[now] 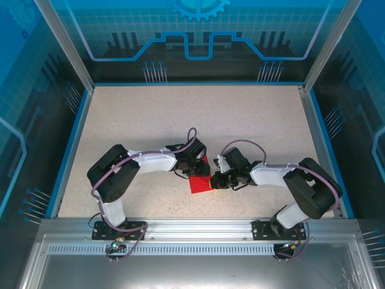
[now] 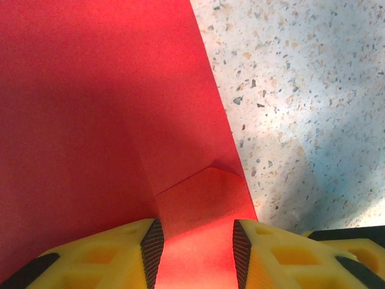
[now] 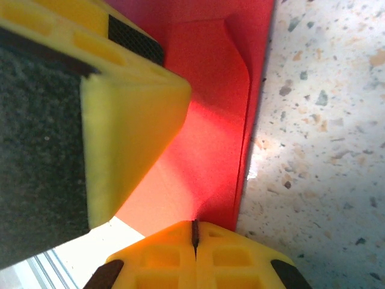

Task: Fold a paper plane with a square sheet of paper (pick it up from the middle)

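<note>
**Pinning red paper for a crease**

Pale speckled table (image 1: 240, 120) bears the thin bright red square sheet of paper (image 1: 197, 184) front-centre. Yellow-fingered left gripper (image 2: 192, 247), fingers narrowly parted, straddles a small folded corner flap (image 2: 204, 195) — likely flattening it; right gripper (image 3: 195, 238), fingers closed together, seemingly anchors the sheet's edge.

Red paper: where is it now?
In the top view, the red paper lies flat on the table, near-centre, between the tips of the left gripper and right gripper.
</note>
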Action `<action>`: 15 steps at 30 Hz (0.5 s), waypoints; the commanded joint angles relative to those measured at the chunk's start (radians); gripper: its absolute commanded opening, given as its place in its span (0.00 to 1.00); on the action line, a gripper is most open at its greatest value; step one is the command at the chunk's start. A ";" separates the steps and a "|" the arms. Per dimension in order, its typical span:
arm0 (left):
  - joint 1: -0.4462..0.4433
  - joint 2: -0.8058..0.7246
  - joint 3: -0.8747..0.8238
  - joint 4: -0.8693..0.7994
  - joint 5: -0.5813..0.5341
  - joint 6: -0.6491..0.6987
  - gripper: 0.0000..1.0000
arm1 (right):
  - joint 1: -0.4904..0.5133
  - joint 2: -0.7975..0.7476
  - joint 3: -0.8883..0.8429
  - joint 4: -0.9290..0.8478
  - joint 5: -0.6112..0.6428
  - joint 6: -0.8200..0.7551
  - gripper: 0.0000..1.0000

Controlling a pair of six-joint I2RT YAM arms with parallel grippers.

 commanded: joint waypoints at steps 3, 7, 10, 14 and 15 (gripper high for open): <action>0.010 0.006 -0.052 -0.080 -0.092 0.039 0.38 | 0.029 0.038 -0.034 -0.121 0.053 -0.020 0.01; 0.010 0.000 -0.074 -0.112 -0.141 0.053 0.33 | 0.029 0.032 -0.042 -0.118 0.056 -0.024 0.01; 0.009 0.007 -0.089 -0.126 -0.174 0.062 0.29 | 0.032 0.017 -0.052 -0.110 0.054 -0.029 0.01; 0.008 0.016 -0.101 -0.144 -0.200 0.071 0.19 | 0.041 -0.012 -0.053 -0.139 0.075 -0.036 0.01; 0.008 0.017 -0.105 -0.145 -0.199 0.072 0.17 | 0.042 -0.017 -0.053 -0.142 0.074 -0.034 0.01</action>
